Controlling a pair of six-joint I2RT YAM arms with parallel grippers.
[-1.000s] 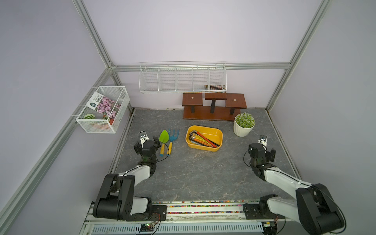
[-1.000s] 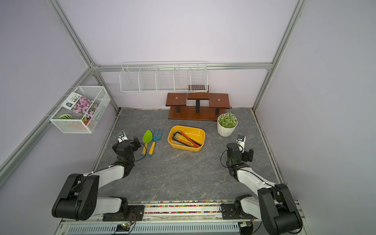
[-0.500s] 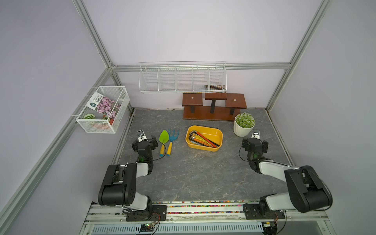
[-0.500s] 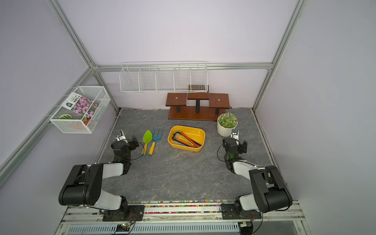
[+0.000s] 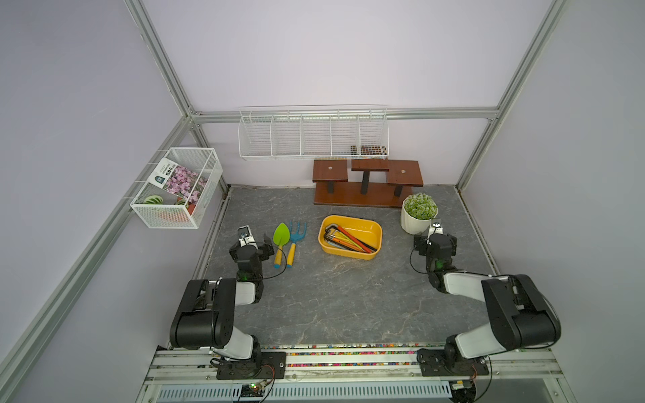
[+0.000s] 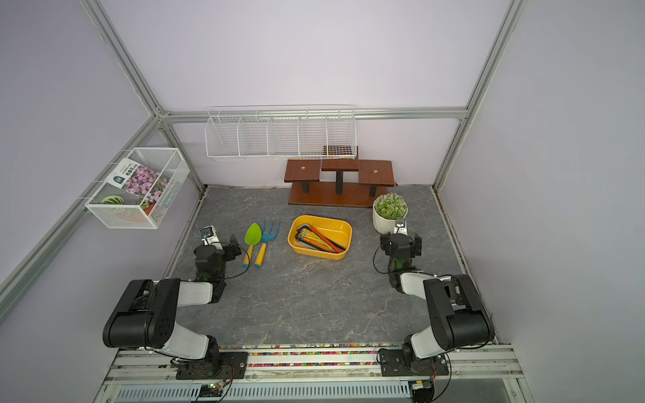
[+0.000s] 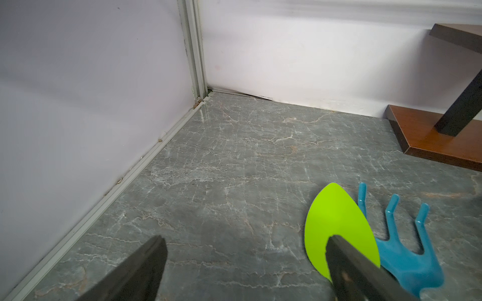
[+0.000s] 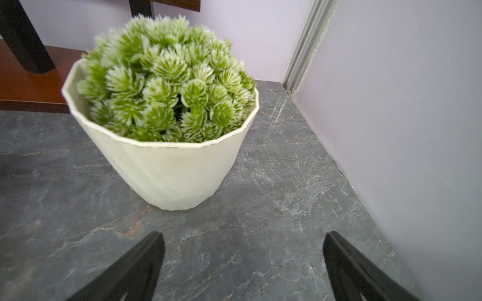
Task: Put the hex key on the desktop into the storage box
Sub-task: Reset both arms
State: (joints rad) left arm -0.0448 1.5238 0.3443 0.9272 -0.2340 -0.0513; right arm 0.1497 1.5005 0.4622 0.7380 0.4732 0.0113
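The hex keys lay bundled inside the yellow storage box, which sat in the middle of the surface; the left gripper hung spread and empty, just beside the green trowel and blue rake; the right gripper was likewise spread and empty, facing the potted plant.

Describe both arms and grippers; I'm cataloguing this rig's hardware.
Both arms match: the left arm and right arm have bulky black joint housings and white links, with a thin black cable looping at each wrist. The left gripper and right gripper have tapered matte black fingers.
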